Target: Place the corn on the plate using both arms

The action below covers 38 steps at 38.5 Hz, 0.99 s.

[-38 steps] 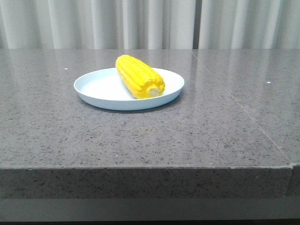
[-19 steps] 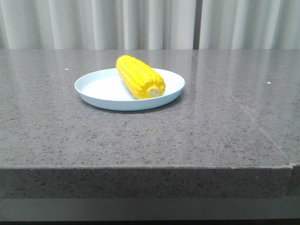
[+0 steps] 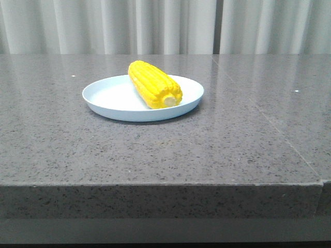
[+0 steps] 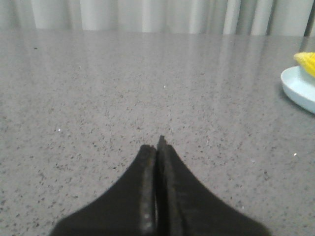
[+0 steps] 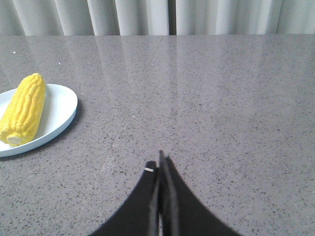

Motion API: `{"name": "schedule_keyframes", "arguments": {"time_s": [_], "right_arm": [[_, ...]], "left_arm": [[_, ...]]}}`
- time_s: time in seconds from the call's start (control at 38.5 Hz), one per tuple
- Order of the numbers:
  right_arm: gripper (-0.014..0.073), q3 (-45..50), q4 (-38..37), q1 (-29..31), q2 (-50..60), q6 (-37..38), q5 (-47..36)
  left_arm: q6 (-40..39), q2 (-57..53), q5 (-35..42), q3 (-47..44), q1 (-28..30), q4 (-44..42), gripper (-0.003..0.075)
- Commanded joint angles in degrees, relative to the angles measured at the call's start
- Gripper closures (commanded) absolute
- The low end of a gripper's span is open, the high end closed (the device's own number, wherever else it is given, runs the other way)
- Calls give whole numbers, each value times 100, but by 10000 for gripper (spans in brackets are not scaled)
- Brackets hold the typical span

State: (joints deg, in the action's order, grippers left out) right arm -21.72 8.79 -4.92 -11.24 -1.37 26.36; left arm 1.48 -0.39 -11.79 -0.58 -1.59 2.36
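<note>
The yellow corn (image 3: 154, 84) lies on the pale blue-white plate (image 3: 111, 98), its cream stub end toward the front. Neither arm shows in the front view. In the left wrist view my left gripper (image 4: 157, 147) is shut and empty above bare table, with the plate's edge (image 4: 298, 87) and the corn's tip (image 4: 306, 60) far off at the frame's side. In the right wrist view my right gripper (image 5: 159, 165) is shut and empty, well apart from the corn (image 5: 23, 109) on the plate (image 5: 59, 108).
The grey speckled stone table (image 3: 232, 134) has a front edge close to the camera and a seam running diagonally on the right (image 3: 269, 121). White curtains (image 3: 165, 26) hang behind the table.
</note>
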Motion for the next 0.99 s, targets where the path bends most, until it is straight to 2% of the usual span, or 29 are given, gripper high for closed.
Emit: {"name": "schedule_keyframes", "arguments": {"time_s": [0.0, 0.1, 0.96], "right_arm": [[662, -145, -24, 31, -60, -36, -454], [662, -145, -24, 31, -60, -36, -454], [662, -145, -24, 31, -60, -36, -447]], "left_arm": [[8, -95, 830, -132, 17, 67, 741], [8, -95, 604, -122, 17, 67, 741], [8, -95, 602, -122, 17, 67, 741]]}}
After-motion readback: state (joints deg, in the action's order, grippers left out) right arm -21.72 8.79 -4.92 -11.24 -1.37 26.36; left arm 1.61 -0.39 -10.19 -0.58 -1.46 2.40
